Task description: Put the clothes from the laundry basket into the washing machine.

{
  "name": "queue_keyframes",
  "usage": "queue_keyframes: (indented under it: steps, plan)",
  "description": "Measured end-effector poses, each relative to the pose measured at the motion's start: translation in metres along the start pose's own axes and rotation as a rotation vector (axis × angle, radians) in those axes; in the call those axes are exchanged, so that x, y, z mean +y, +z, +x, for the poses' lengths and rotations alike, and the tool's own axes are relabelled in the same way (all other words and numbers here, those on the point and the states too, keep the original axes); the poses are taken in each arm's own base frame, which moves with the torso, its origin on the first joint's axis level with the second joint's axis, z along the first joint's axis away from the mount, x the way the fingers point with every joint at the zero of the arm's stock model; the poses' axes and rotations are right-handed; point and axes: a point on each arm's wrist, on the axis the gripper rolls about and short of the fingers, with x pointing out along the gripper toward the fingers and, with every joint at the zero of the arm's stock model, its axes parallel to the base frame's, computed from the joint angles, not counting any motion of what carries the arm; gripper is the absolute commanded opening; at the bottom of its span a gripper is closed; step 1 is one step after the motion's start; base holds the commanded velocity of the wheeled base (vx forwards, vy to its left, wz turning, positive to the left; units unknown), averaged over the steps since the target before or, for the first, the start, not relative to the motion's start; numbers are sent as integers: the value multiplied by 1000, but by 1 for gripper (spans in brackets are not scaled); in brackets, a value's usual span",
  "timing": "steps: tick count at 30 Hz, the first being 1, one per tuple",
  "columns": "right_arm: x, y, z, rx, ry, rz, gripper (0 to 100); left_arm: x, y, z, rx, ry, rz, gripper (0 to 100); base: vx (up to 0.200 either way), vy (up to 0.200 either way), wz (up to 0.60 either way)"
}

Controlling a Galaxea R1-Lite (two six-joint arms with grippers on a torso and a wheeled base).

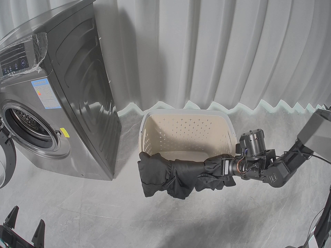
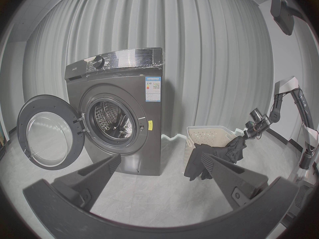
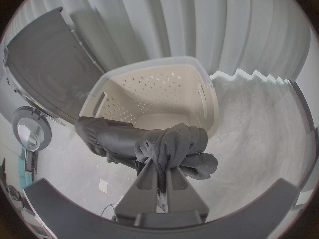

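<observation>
Right gripper [image 3: 161,165] is pinching one bunched end of the black garment [image 1: 172,176], fingers pressed together on the cloth, and is holding it just off the front right corner of the laundry basket [image 1: 188,111]. The garment is lying stretched out, its long axis running roughly level along the basket's front rim, from the gripped end at the right corner to the free end at the left corner, so the free end is pointing toward the washing machine [image 1: 82,86]. That free end is drooping over the rim and hanging down the outside of the basket wall; can't tell whether it's reaching the floor [image 1: 207,217]. The basket is sitting upright on the floor near the curtain [image 1: 207,35], just beside the machine's right side panel. The machine door [image 2: 50,133] is standing swung wide open on its left hinge, and the drum opening [image 2: 111,120] is showing. Left gripper [image 2: 161,158] is held well above the floor in front of the machine, fingers spread, gripping nothing, well apart from the garment and basket.
</observation>
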Motion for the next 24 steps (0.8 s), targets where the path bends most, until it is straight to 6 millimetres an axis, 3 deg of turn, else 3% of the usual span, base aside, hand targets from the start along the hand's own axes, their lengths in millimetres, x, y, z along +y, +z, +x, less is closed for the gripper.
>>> queue_keyframes:
  steps: [14, 19, 24]
  plan:
    - [38, 32, -130, -289, 167, -59, 0, 0, 0, 0, 1, 0, 12, 100, 0, 0, 0]
    - [31, 31, -165, -358, 191, -68, 0, 0, 0, 0, 1, -1, 13, 100, 0, 0, 0]
    - [14, 31, -187, -415, 166, -41, 0, 0, 0, 0, 0, -1, 14, 100, 0, 0, 0]
